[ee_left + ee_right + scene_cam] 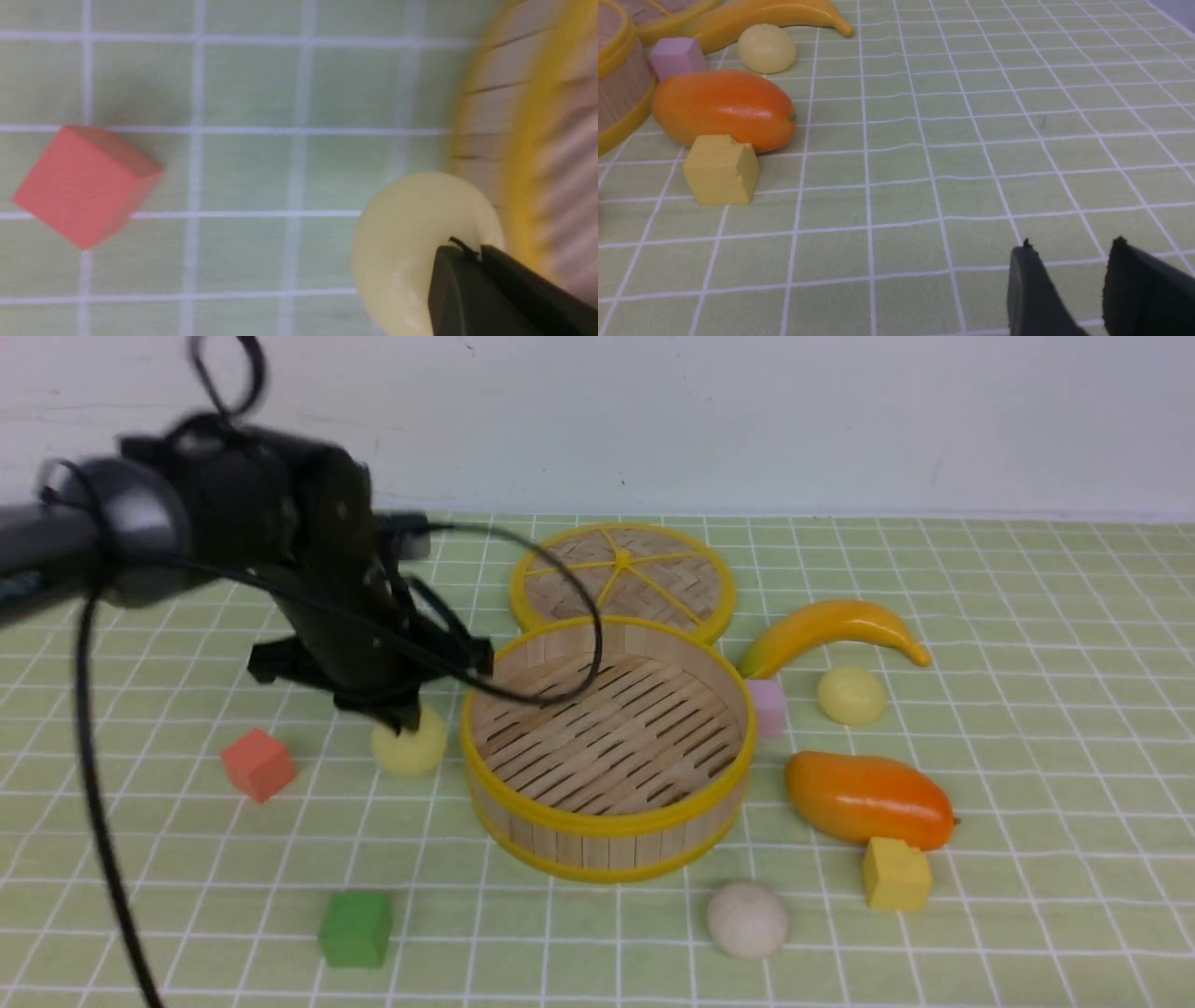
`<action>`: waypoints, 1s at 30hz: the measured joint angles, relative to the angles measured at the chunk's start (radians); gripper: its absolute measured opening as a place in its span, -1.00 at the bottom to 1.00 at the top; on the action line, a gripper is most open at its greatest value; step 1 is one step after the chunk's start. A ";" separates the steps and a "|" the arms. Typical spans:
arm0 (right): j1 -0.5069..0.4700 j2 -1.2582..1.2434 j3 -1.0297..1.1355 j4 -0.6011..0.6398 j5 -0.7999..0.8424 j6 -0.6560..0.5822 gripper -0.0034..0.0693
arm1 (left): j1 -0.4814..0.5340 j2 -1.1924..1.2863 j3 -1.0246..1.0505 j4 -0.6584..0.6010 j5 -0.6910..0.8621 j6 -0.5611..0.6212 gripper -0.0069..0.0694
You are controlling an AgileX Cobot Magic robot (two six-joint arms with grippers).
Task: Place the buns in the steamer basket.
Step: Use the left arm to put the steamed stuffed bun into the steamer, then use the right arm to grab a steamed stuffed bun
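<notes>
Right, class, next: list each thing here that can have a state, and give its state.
Round bamboo steamer basket with yellow rims: uncovered, upright, no buns inside.
Flat woven disc with yellow spokes: lying behind the basket, not on it.
Black left gripper: shut on the pale yellow bun beside the basket.
Black right gripper: open, nothing between its fingers.

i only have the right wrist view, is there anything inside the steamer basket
Observer: No, the front view shows the slatted floor of the steamer basket bare, with no bun in it.
Operator: and the left gripper?
Observer: Its fingertips are shut on a pale yellow bun, pinching it.
Operator: any other bun i can't see
Observer: Yes, an off-white bun sits outside the basket, on the robot's side of it.
</notes>
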 joint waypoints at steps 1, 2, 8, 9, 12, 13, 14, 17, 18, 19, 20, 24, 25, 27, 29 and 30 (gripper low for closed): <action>0.000 0.000 0.000 0.000 0.000 0.000 -0.24 | 0.000 -0.024 -0.002 -0.051 -0.009 0.024 -0.85; 0.000 0.000 0.000 0.000 0.000 0.000 -0.24 | 0.000 -0.028 -0.004 -0.051 -0.011 0.029 -0.85; 0.000 0.000 0.000 0.000 0.000 0.000 -0.24 | 0.000 -0.028 -0.006 -0.301 -0.050 0.181 -0.85; 0.000 0.000 0.000 0.000 0.000 0.000 -0.24 | 0.000 -0.002 -0.006 -0.334 -0.061 0.187 -0.85; 0.000 0.000 0.000 0.000 0.000 0.000 -0.24 | 0.000 0.058 -0.006 -0.380 -0.091 0.191 -0.85; 0.000 0.000 0.000 0.000 0.000 0.000 -0.24 | 0.000 0.074 -0.006 -0.393 -0.103 0.193 -0.84; 0.000 0.000 0.000 0.000 0.000 0.000 -0.24 | 0.000 0.092 -0.006 -0.406 -0.115 0.193 -0.83; 0.000 0.000 0.000 0.000 0.000 0.000 -0.24 | 0.000 0.123 -0.006 -0.427 -0.138 0.193 -0.81; 0.000 0.000 0.000 0.000 0.000 0.000 -0.24 | 0.000 0.129 -0.006 -0.429 -0.140 0.194 -0.80; 0.000 0.000 0.000 0.000 0.000 0.000 -0.24 | 0.000 0.135 -0.006 -0.430 -0.143 0.194 -0.76; 0.000 0.000 0.000 0.000 0.000 0.000 -0.24 | 0.000 0.137 -0.006 -0.430 -0.146 0.194 -0.74; 0.000 0.000 0.000 -0.005 0.000 0.000 -0.24 | 0.000 0.137 -0.006 -0.429 -0.150 0.194 -0.55; 0.000 0.000 0.000 -0.013 -0.006 0.000 -0.24 | 0.000 0.135 -0.006 -0.427 -0.146 0.194 -0.41; 0.000 0.000 0.003 -0.028 -0.024 0.000 -0.24 | 0.000 0.129 -0.006 -0.420 -0.134 0.194 -0.26; 0.000 0.000 0.009 -0.049 -0.070 0.000 -0.24 | 0.000 0.106 -0.006 -0.406 -0.108 0.194 -0.06; 0.000 0.000 0.009 -0.062 -0.106 0.000 -0.24 | 0.000 0.083 -0.005 -0.397 -0.097 0.194 0.01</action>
